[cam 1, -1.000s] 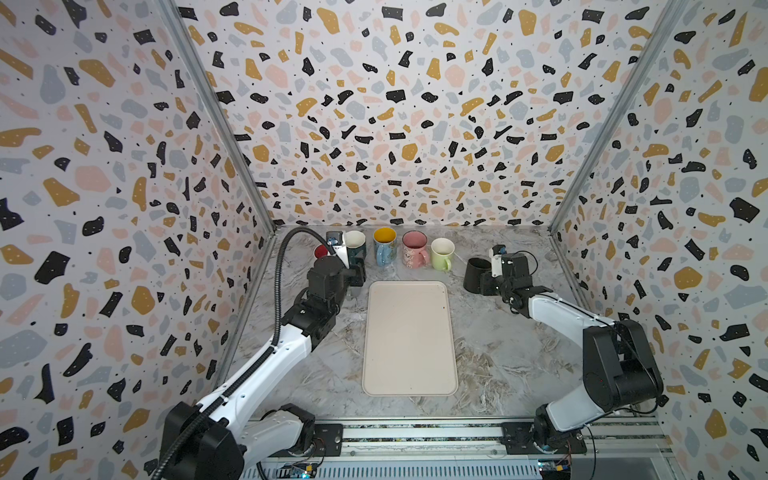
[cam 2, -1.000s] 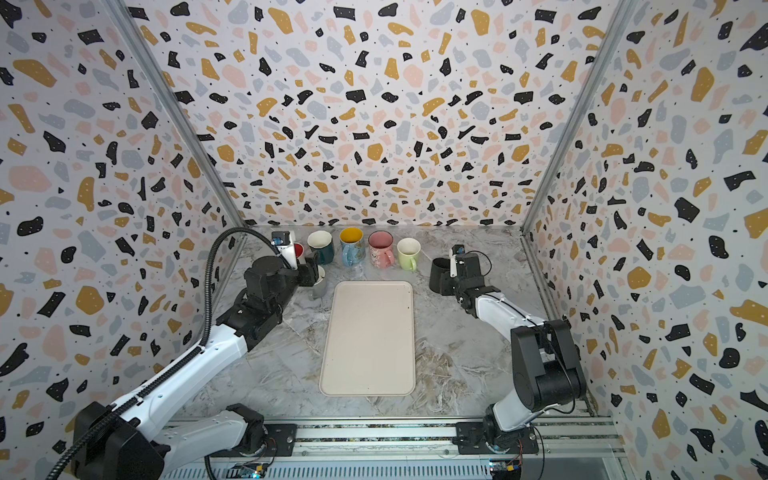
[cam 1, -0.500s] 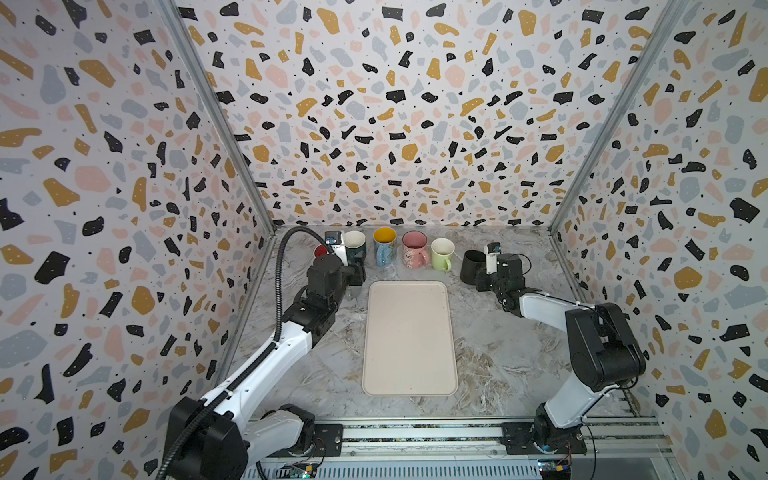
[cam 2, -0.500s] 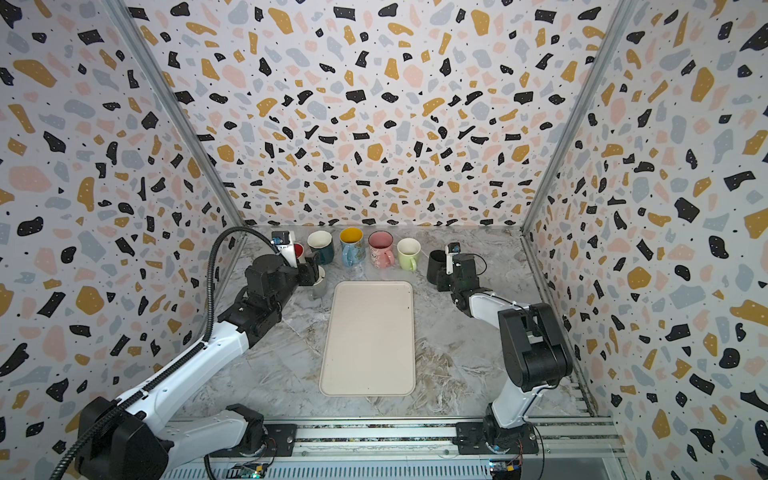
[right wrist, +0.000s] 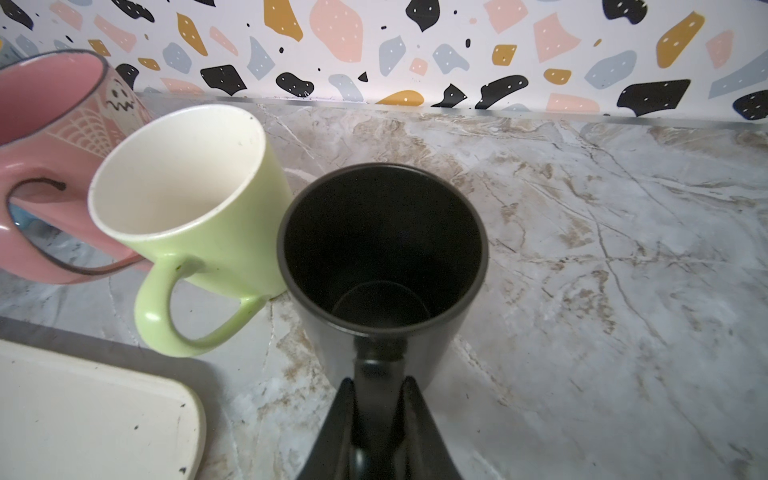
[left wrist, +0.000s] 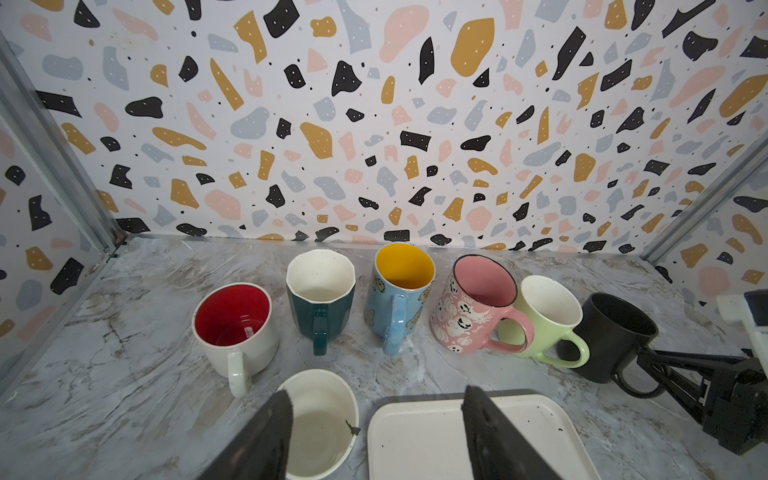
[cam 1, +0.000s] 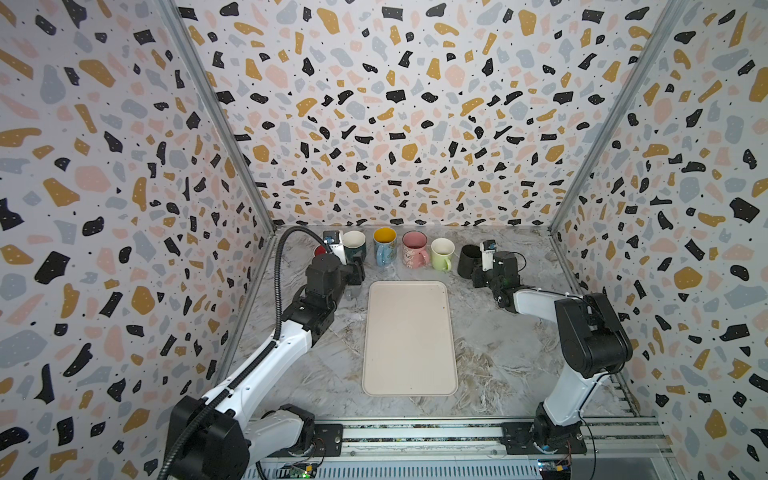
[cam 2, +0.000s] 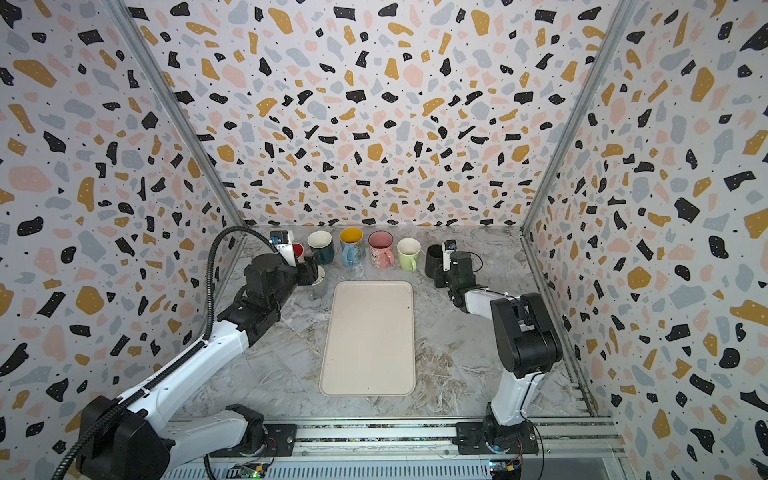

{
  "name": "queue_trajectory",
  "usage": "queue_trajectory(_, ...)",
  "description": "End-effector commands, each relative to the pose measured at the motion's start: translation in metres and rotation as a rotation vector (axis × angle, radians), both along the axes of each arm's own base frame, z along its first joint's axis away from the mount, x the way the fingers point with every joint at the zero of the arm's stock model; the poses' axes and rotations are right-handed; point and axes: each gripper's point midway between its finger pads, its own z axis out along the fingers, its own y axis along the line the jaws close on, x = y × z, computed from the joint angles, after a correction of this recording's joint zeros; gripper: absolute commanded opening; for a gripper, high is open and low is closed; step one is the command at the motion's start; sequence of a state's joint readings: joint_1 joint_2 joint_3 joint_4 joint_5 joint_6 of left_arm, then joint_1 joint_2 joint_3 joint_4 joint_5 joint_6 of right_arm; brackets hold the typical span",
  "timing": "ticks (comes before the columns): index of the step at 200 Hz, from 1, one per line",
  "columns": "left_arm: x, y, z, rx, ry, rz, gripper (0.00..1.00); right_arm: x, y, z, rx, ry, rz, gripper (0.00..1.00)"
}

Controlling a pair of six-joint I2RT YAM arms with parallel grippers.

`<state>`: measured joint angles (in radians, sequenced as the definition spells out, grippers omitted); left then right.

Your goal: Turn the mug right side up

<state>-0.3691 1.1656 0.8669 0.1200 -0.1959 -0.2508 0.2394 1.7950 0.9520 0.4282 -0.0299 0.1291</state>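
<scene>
Just beside the green mug [right wrist: 178, 174], the black mug [right wrist: 382, 232] stands upright — right gripper [right wrist: 378, 382] pinching its handle, left gripper [left wrist: 378, 395] open.

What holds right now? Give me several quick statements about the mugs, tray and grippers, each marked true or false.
1. The black mug stands mouth up. True.
2. The right gripper is open, clear of that mug. False: it is shut on the handle.
3. A mug sits on the tray. False: no mug is on it.
4. The left gripper is open. True.
5. The pink mug stands between the blue mug and the green mug. True.
</scene>
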Motion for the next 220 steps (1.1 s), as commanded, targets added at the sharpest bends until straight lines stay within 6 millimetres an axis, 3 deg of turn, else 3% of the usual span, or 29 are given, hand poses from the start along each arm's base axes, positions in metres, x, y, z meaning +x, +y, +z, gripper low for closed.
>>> queue_trajectory(1,0.002,0.001,0.028,-0.034,-0.068,0.000,0.66,0.007,0.001,0.014,0.010,-0.018,-0.004,0.08)
queue_trajectory(24,0.002,0.002,0.027,-0.030,-0.068,0.004,0.66,0.007,0.001,0.011,0.006,-0.005,-0.002,0.16)
queue_trajectory(128,0.001,0.008,0.023,-0.009,-0.066,0.030,0.66,0.000,0.000,0.005,0.001,0.045,-0.002,0.23)
queue_trajectory(171,0.000,0.013,0.022,0.007,-0.062,0.054,0.67,-0.004,-0.001,0.008,0.002,0.054,-0.004,0.37)
queue_trajectory(189,-0.002,0.034,0.020,0.050,-0.059,0.159,0.76,-0.009,-0.002,0.017,0.008,0.045,-0.005,0.45)
queue_trajectory(205,-0.007,0.068,0.018,0.104,-0.063,0.328,0.88,-0.016,-0.004,0.031,0.008,0.027,-0.009,0.54)
queue_trajectory(220,-0.012,0.099,0.011,0.134,-0.058,0.457,0.93,-0.024,-0.007,0.047,0.002,-0.001,-0.007,0.55)
